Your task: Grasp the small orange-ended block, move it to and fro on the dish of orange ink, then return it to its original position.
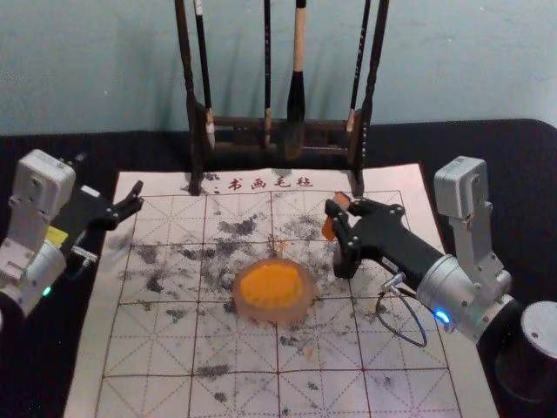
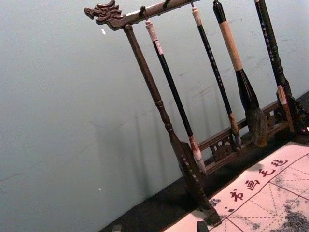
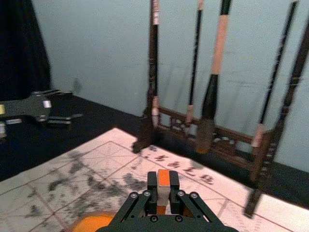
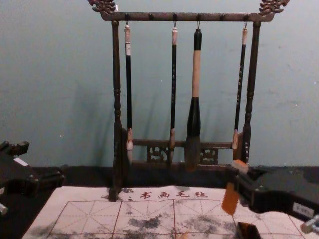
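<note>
Holding one block near one dish: right gripper.

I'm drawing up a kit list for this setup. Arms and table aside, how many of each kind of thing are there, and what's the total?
Hanging brushes: 4
Brush rack: 1
Dish of orange ink: 1
Orange-ended block: 1
Mat: 1
Dark block: 1
Total: 9

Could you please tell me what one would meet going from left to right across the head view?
Left gripper → leftmost hanging brush → dish of orange ink → right gripper, closed on the orange-ended block.
</note>
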### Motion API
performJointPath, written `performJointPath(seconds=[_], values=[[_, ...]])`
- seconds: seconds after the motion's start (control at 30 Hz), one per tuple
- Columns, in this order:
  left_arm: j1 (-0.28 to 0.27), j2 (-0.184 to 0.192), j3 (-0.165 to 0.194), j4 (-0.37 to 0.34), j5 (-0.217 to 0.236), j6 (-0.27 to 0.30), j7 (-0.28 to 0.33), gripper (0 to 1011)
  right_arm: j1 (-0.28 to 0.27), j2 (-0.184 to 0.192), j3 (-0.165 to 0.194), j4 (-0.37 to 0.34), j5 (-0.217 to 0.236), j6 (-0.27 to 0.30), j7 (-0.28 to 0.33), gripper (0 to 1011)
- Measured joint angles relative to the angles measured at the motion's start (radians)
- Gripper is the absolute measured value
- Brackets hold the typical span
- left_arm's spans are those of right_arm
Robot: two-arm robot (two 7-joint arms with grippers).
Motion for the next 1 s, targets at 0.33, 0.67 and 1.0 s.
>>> performJointPath(seconds=[0.33,0.67,1.0], values=[[0.000,0.000,0.000,0.000,0.000,0.000,0.000,1001,0.083,0.017,-0.077,0.125,0.061,-0.069,0.160,135],[0.000,0.000,0.000,0.000,0.000,0.000,0.000,1001,0.130,0.020,-0.134,0.198,0.070,-0.109,0.215,135],[0.000,0.000,0.000,0.000,0.000,0.000,0.000,1001,0.156,0.012,-0.172,0.249,0.065,-0.133,0.206,135]])
